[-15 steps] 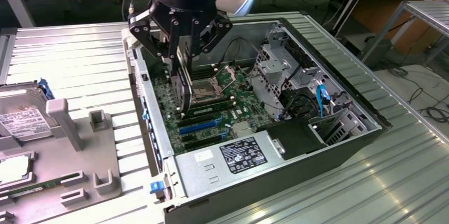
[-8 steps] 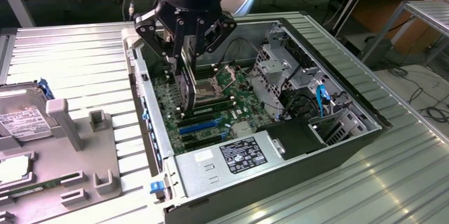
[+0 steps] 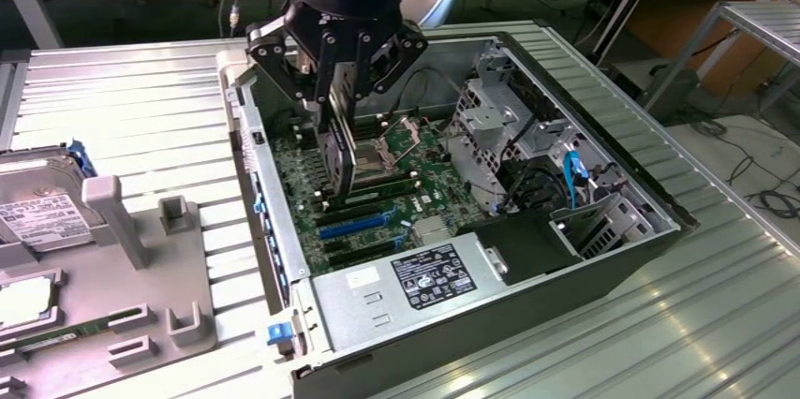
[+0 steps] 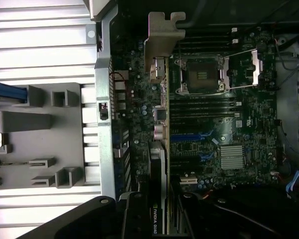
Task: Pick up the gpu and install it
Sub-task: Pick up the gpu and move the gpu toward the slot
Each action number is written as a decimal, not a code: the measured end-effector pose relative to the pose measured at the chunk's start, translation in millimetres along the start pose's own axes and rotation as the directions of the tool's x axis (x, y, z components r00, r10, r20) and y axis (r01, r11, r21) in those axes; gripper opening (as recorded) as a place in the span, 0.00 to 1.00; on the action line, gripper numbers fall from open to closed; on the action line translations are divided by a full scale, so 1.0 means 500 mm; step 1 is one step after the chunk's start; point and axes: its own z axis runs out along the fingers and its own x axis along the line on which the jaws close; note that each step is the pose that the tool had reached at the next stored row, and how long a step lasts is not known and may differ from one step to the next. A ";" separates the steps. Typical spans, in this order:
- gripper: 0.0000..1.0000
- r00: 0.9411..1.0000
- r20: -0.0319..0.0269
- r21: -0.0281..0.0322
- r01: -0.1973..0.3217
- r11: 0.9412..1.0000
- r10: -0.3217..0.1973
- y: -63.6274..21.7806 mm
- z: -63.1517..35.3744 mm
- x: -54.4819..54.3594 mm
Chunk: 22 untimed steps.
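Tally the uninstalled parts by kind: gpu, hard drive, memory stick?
gpu: 1, gripped in the pincer over the motherboard
hard drive: 1, on the fixture
memory stick: 1, on the fixture
Total: 3

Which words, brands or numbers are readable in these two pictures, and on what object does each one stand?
"NVIDIA QUAD", with the rest cut off: on the edge of the gpu, which the gripper holds over the motherboard.
The power supply label: print and signs too small to read.
The hard drive label: too small to read.
Motherboard markings: too small to read.
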 end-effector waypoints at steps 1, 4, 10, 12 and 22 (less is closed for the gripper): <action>0.27 1.000 0.000 0.000 0.000 1.000 0.000 0.000 0.000 -0.001; 0.27 1.000 0.000 0.000 0.000 1.000 0.000 0.000 0.000 -0.005; 0.27 1.000 0.000 0.000 0.000 1.000 0.000 0.001 0.000 -0.023; 0.27 1.000 0.000 0.000 0.000 1.000 0.000 0.001 0.000 -0.027; 0.27 1.000 0.000 0.000 0.000 1.000 0.000 0.002 0.000 -0.046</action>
